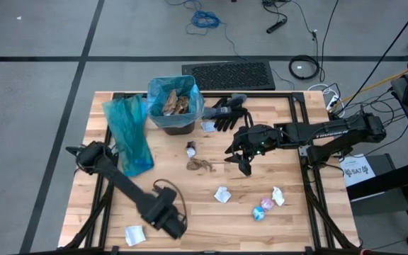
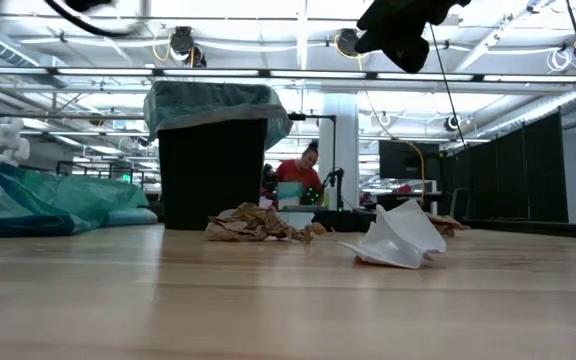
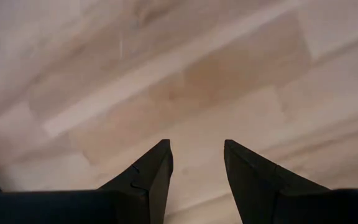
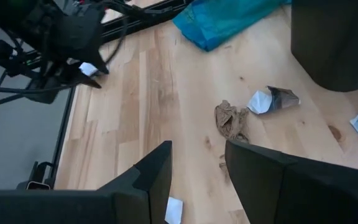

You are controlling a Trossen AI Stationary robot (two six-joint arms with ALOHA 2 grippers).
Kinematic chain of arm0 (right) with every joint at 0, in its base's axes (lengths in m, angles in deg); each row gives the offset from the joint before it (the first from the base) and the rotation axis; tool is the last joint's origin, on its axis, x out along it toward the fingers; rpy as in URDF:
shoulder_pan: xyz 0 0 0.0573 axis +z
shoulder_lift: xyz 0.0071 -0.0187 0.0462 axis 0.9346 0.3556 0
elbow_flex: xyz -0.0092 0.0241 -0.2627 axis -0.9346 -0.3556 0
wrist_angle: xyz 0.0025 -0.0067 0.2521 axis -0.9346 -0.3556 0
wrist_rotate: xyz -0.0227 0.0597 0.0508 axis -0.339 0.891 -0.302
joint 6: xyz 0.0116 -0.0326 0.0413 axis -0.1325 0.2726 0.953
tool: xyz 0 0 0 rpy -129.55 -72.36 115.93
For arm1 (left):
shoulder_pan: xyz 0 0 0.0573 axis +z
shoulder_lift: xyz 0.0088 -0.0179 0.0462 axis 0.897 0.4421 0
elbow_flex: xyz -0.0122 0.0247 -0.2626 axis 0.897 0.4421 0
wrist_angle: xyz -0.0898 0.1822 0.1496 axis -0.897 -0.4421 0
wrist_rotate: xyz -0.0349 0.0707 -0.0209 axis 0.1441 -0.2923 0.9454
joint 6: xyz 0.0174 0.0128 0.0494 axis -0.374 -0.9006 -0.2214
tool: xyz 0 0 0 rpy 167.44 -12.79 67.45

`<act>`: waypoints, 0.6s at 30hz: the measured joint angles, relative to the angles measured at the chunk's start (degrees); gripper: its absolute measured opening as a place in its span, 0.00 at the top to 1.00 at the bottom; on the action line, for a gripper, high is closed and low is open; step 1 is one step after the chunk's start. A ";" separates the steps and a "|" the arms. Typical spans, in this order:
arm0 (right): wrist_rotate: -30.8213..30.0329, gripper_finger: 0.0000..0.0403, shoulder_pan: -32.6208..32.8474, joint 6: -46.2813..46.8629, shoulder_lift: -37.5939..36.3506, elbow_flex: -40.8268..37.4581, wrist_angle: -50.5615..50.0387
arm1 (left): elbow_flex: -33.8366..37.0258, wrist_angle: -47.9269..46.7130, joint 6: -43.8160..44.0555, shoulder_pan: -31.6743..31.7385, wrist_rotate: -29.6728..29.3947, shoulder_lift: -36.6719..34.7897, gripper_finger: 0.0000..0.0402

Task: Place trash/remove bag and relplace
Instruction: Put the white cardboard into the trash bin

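Trash scraps (image 1: 222, 194) lay scattered on the tabletop (image 1: 289, 227), left gripper (image 1: 170, 221) moving above it with fingers apart and empty, right gripper (image 1: 244, 164) hovering fingers apart beside the brown paper (image 1: 201, 165), seemingly lining up a pick for the lined bin (image 1: 173, 106).

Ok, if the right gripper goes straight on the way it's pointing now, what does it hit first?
Most likely the brown paper scrap, which lies just ahead of the open right gripper on the bare wood. The small white-and-dark scrap sits slightly beyond and to one side. Depth is hard to judge; it might meet the table first.
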 joint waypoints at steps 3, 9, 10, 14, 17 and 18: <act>-0.04 0.65 0.01 0.46 0.00 0.00 0.00 | 0.00 -0.43 6.32 -3.17 -0.07 -0.02 0.62; -0.07 0.65 0.01 0.50 0.00 0.00 0.07 | 0.00 -0.46 18.39 -8.25 -0.60 -0.02 0.62; -0.07 0.65 0.00 0.50 0.00 0.00 0.05 | 0.00 -0.46 20.53 -8.73 0.45 -0.02 0.62; -0.08 0.65 0.00 0.54 0.00 0.00 0.36 | 0.00 0.79 29.21 -9.72 5.58 -0.02 0.62; -0.09 0.65 0.00 0.56 0.00 0.00 0.35 | 0.00 1.83 30.08 -9.81 7.70 -0.02 0.62; -0.09 0.65 0.00 0.56 0.00 0.00 0.35 | 0.00 1.70 30.13 -9.76 7.84 -0.01 0.62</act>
